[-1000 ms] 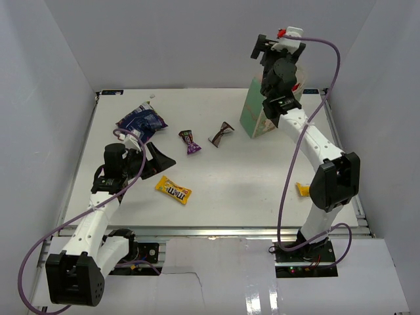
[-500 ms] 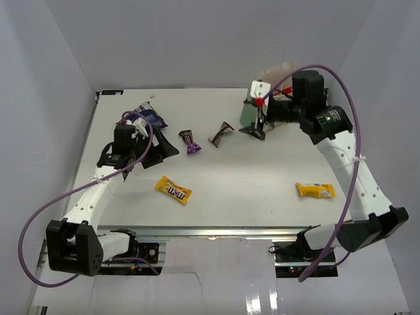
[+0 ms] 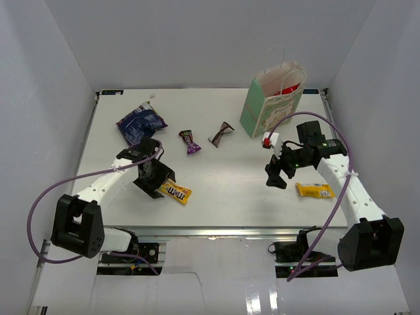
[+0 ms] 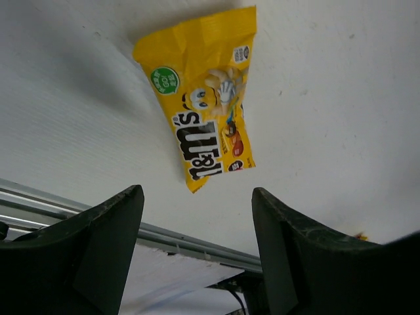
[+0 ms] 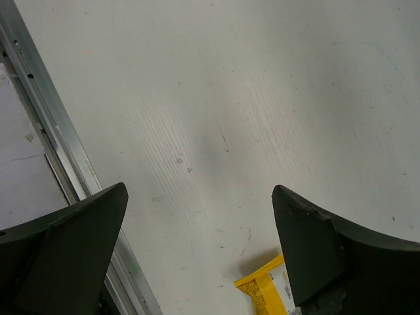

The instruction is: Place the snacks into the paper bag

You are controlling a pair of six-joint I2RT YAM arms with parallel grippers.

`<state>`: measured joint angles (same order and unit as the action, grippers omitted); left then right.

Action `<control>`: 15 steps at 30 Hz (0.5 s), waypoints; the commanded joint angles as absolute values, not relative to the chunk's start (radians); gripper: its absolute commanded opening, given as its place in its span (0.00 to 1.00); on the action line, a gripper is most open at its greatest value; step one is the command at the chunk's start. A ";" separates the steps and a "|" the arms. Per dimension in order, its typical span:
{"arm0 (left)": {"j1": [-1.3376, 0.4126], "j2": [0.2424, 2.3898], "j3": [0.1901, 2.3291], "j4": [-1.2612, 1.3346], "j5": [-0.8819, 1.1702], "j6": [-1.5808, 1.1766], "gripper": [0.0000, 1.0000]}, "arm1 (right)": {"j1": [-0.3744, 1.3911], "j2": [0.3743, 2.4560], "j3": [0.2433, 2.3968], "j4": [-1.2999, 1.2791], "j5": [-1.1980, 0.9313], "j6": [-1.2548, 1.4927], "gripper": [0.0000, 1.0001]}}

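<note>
I see left claw [image 4: 197, 200] spread, M&M's packet [image 4: 207, 111] just ahead of its gap; right claw [image 5: 200, 197] spread, yellow bar [image 5: 264, 293] close beside.

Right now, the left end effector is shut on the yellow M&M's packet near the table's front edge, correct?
No. The left end effector is open, not shut on the yellow M&M's packet. The left wrist view shows the packet lying flat on the table ahead of its spread fingers. The packet is near the front edge.
</note>
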<state>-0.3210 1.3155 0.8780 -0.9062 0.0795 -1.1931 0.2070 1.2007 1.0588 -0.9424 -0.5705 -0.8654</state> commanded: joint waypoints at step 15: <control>-0.327 1.468 0.790 -0.611 -0.034 -1.313 0.77 | 0.135 1.197 1.055 -0.920 -0.689 -0.811 0.95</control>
<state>-0.3233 1.4754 0.7914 -0.6994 -0.0154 -1.3087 0.1429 1.2118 1.0489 -0.9333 -0.6464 -0.8196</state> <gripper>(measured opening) 0.778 0.954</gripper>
